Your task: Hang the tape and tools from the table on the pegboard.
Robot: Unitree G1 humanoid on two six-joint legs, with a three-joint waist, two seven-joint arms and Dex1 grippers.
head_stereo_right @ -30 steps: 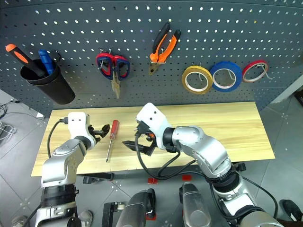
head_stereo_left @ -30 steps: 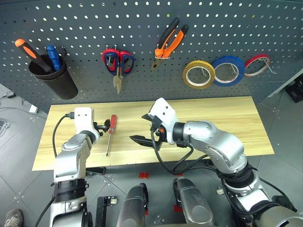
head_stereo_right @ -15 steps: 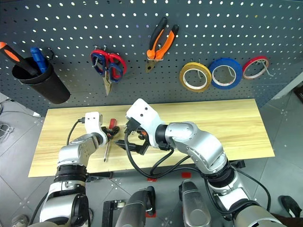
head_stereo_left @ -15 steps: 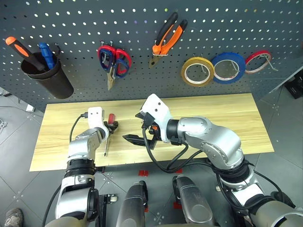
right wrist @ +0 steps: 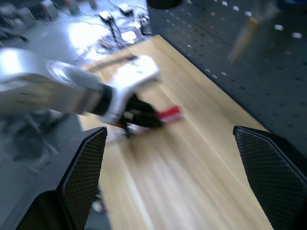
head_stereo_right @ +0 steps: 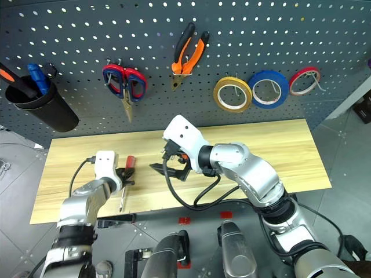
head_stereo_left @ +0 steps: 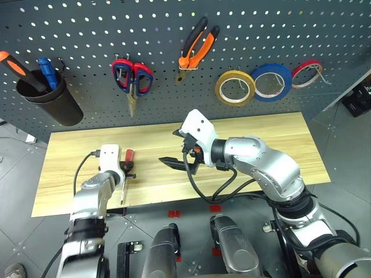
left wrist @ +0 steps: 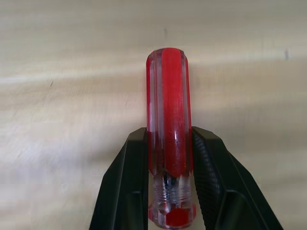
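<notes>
- A light wood desk (head_stereo_left: pixel 278 145) runs across the middle of the left eye view, with a dark grey pegboard (head_stereo_left: pixel 87 23) filling the top of the frame.
- The left hand (head_stereo_left: pixel 126 171), at lower left, is clenched on the red handle of a slim screwdriver (left wrist: pixel 168 124); in the left wrist view both black fingers (left wrist: pixel 129 187) press the handle's sides.
- The screwdriver lies on the desk, its metal shaft pointing toward the near edge.
- The right hand (head_stereo_left: pixel 177 164), at centre, hovers above the desk with its fingers spread wide, grasping nothing.
- On the pegboard, upper centre, hang orange and black pliers (head_stereo_left: pixel 194 43).
- Right of them hang a yellow tape ring (head_stereo_left: pixel 235 88), a blue tape ring (head_stereo_left: pixel 272 83) and a thin red tape ring (head_stereo_left: pixel 306 73).
- Left of the pliers hang red-handled scissors (head_stereo_left: pixel 131 78).
- At upper left, a black cup (head_stereo_left: pixel 49 101) holds an orange-handled screwdriver (head_stereo_left: pixel 20 65).
</notes>
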